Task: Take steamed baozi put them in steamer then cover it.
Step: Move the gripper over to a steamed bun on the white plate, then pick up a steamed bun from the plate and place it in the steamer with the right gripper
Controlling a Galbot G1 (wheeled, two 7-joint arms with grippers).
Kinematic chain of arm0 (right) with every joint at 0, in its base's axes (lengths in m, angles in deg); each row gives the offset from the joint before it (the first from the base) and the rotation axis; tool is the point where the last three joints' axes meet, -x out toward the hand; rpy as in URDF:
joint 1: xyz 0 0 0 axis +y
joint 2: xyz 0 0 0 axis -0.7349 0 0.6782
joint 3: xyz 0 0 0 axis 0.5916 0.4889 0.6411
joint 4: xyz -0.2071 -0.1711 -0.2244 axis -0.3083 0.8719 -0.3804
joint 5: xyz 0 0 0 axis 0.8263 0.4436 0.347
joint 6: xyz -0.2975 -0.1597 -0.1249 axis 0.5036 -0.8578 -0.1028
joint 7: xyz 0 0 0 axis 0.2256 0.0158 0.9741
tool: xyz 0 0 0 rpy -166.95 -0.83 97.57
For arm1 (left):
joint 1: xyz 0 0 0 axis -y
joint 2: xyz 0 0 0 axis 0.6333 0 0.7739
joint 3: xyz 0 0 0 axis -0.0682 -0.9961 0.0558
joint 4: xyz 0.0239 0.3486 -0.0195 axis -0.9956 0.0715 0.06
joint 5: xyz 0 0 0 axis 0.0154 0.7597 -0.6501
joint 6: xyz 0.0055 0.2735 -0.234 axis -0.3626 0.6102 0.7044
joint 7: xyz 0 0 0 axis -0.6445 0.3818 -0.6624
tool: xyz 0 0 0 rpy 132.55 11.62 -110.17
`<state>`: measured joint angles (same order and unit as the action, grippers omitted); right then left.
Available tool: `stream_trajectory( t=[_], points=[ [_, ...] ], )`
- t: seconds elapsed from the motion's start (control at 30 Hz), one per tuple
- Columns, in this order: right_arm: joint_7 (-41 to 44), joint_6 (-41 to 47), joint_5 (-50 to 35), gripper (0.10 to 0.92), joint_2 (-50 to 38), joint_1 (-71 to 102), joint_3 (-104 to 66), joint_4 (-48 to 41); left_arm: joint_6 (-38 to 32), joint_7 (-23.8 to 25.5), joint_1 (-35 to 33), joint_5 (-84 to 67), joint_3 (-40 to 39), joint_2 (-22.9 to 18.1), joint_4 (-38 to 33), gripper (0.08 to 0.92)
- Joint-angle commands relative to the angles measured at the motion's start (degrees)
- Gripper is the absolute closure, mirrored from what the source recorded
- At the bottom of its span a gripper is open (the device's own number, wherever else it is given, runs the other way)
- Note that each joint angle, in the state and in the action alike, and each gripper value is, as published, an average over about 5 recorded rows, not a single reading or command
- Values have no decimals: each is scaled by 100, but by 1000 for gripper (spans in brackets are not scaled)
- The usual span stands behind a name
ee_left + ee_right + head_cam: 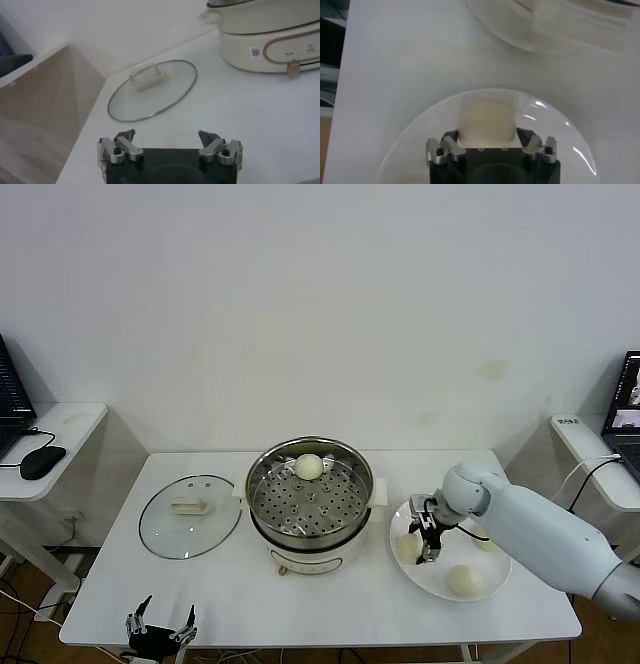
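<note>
Baozi count is the plainest measure of progress: one bun [308,466] already sits in the steamer [310,494], at about twelve o'clock on the perforated floor, and three more rest on the white plate [430,579] just to the steamer's three o'clock side. Of those, one [406,547] lies at the plate's nine o'clock edge, one [463,581] near five o'clock, and a third is mostly hidden behind the arm at about two o'clock. The cover [189,515] lies flat on the table at the steamer's nine o'clock, handle up, untouched. So roughly a quarter of the loading looks done, with three transfers and the covering left.

The right gripper [432,546] reaches down over the plate from the three o'clock side, forearm angled low, its jaws straddling the nine o'clock bun [485,120] and closing against its sides; a firm hold is likely but not certain. The left gripper [160,630] waits at the table's near edge, about seven o'clock, jaws spread wide and empty.
</note>
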<state>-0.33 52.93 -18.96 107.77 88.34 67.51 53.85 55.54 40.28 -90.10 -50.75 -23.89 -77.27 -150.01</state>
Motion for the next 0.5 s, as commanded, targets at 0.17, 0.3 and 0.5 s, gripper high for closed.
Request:
stream_trajectory(
  t=[0.17,0.3,0.5],
  points=[
    [58,66,-170,405,-179,-91,-192,38,1,-18,49,6,-28,-7,23,177],
    [191,155,-473,406,-560,-374,-236,298,4,-9,97,4,-46,2,17,177],
    [519,313,-1165,406,-1240,-1609,349,773,9,8,189,-34,-53,54,-20,177]
  ],
)
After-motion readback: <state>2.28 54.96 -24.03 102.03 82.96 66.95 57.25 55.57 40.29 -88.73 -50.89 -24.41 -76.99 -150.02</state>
